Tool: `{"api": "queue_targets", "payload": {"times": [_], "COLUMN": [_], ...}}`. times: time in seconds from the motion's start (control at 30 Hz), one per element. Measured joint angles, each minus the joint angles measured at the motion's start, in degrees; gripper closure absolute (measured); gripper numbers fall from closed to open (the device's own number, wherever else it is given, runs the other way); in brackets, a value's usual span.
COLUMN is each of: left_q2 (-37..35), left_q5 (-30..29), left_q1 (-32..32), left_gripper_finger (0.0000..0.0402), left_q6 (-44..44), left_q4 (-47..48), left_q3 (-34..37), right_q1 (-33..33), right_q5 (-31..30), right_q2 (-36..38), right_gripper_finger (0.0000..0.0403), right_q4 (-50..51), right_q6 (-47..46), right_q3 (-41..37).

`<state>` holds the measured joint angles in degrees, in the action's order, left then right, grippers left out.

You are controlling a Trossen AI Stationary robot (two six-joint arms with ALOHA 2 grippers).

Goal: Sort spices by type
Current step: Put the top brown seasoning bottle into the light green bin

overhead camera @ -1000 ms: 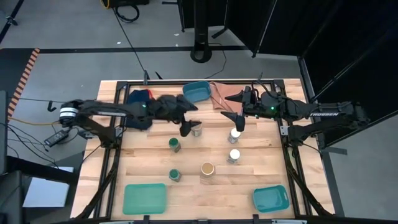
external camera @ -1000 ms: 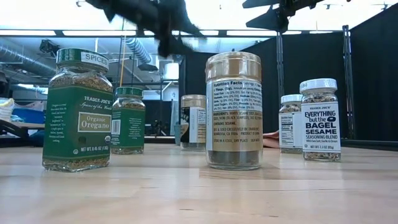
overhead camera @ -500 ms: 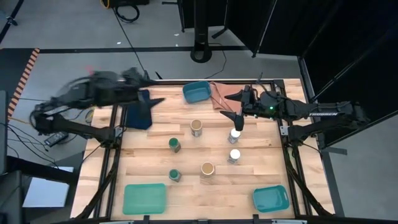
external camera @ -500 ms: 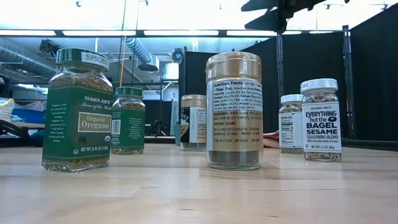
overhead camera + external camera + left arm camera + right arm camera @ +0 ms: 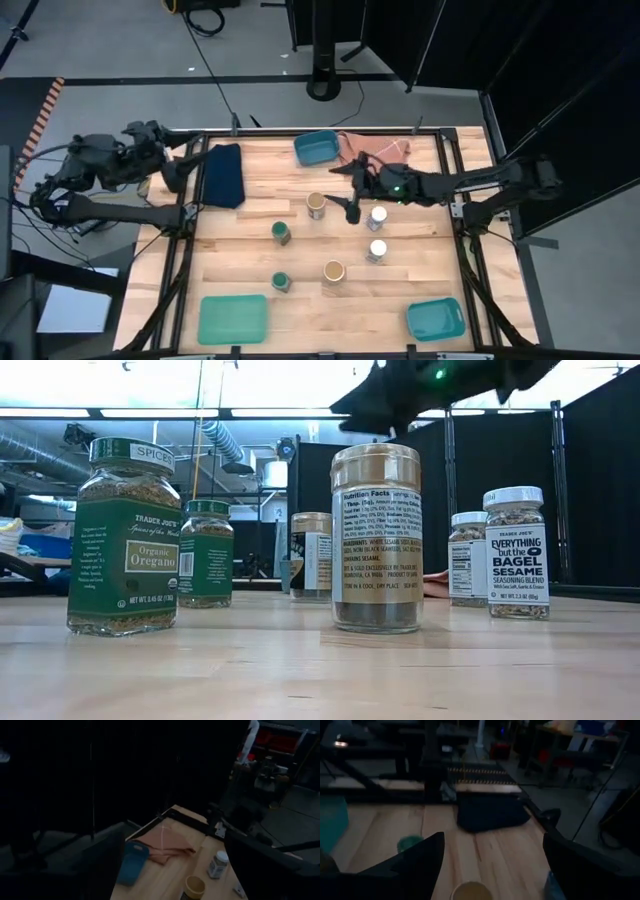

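My right claw (image 5: 352,207) hangs spread and empty between the far tan-lidded jar (image 5: 316,205) and a white-lidded jar (image 5: 377,217), mid-table. All 6 jars stand unsorted. Next I must lower squarely over 1 jar.

low view: right gripper (image 5: 400,395) blurred, cut off at top | far tan-lidded jar (image 5: 311,555) partly hidden
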<state>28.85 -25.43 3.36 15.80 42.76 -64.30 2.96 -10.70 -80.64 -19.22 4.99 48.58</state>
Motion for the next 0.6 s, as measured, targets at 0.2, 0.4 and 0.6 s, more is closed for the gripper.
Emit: {"api": "queue_targets", "payload": {"times": [0.2,0.4,0.6], "left_q2": [-2.42,-2.35,-2.33], "left_q5": [0.04,0.17,0.17], "left_q1": [0.00,0.00,0.00], "left_gripper_finger": [0.0055,0.0055,0.0055], "left_q6": [2.82,2.68,2.70], "left_q4": [-2.70,-6.24,-6.13], "left_q3": [5.89,9.45,10.17], "right_q1": [-0.59,-0.75,-0.74], "right_q5": [0.31,0.51,0.43], "right_q2": [-7.33,-14.42,-18.33], "right_gripper_finger": [0.0057,0.0057,0.0057], "right_q4": [-0.04,0.28,3.34], "right_q6": [0.38,1.17,-0.71], "right_q3": [3.34,8.05,10.24]}}
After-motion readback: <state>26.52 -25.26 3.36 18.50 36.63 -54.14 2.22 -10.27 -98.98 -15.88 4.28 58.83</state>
